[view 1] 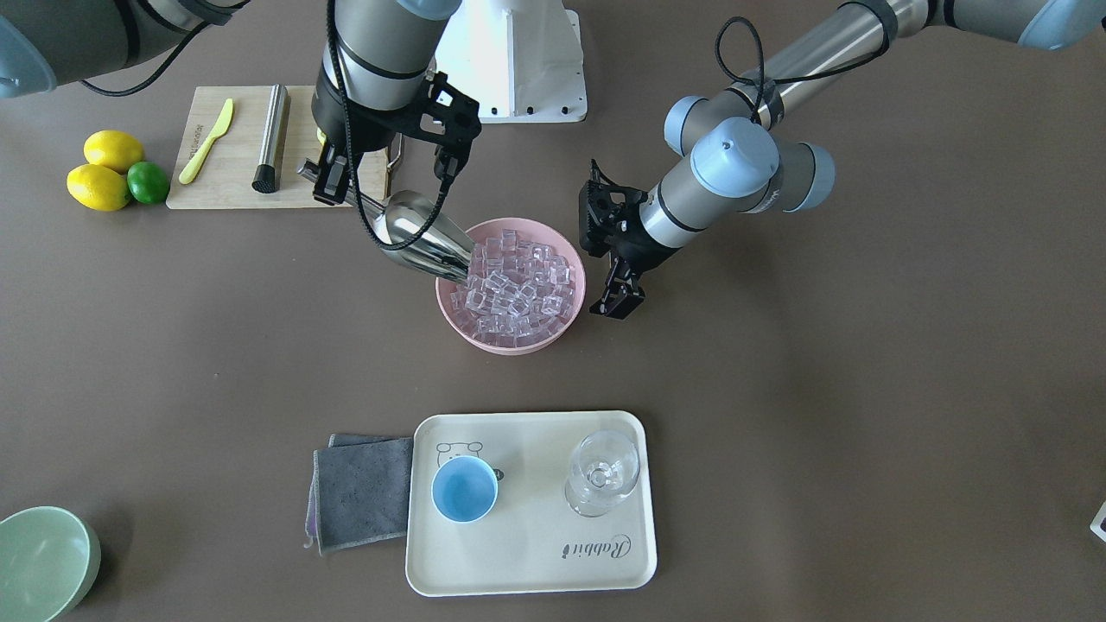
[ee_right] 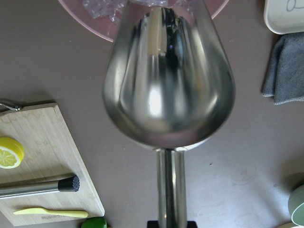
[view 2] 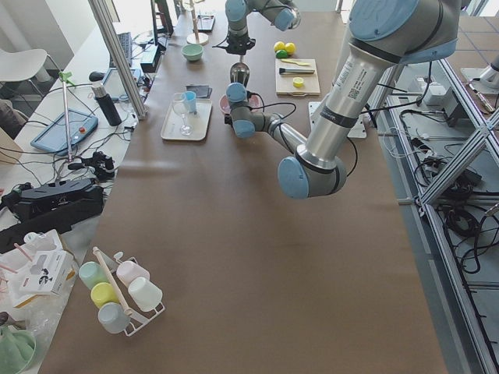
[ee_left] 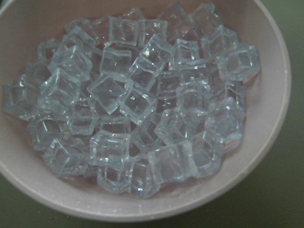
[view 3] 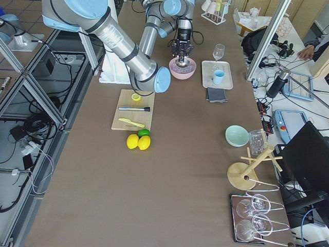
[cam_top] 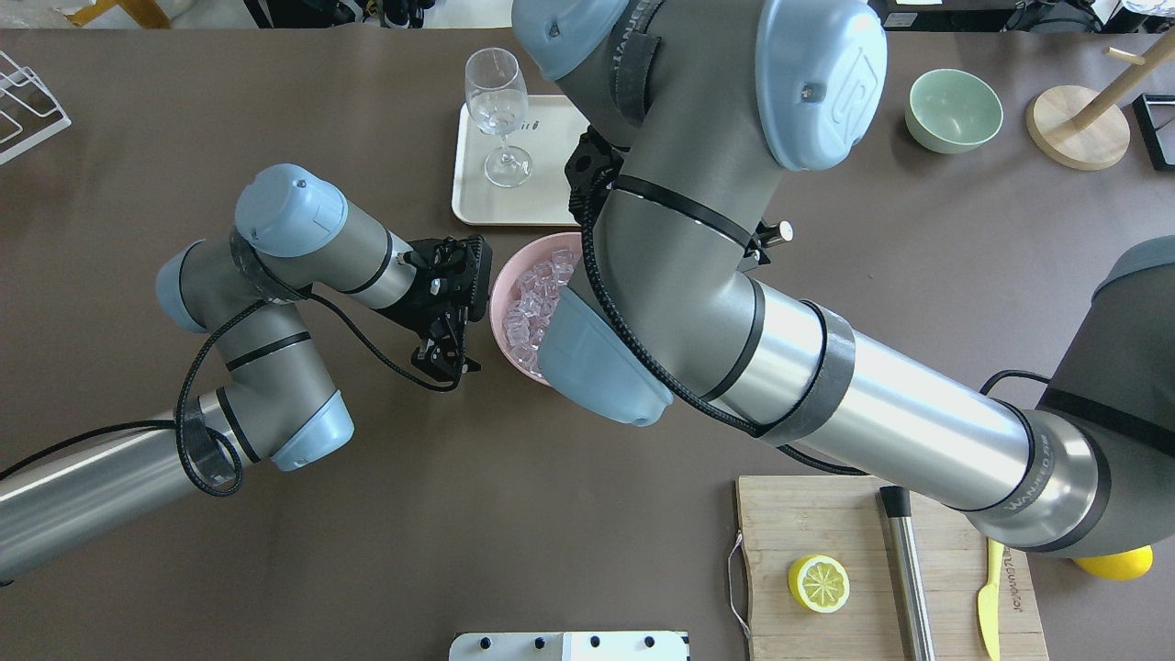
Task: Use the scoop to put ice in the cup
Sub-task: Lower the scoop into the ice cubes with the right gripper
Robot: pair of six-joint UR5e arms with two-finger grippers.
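One scoop (view 1: 423, 238), handle in right tool (view 1: 341, 192)

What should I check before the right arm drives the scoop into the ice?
1. Grip: ok. The right hand is shut on the handle of the scoop.
2. Load: not ok. The scoop is empty in the right wrist view.
3. Aim: ok. The scoop's tip is over the rim of the pink bowl, at the edge of the ice.
4. Clearance: ok. The left hand sits beside the pink bowl, on the side away from the scoop.
5. Target: ok. The cup stands upright and empty on the tray, apart from the glass.
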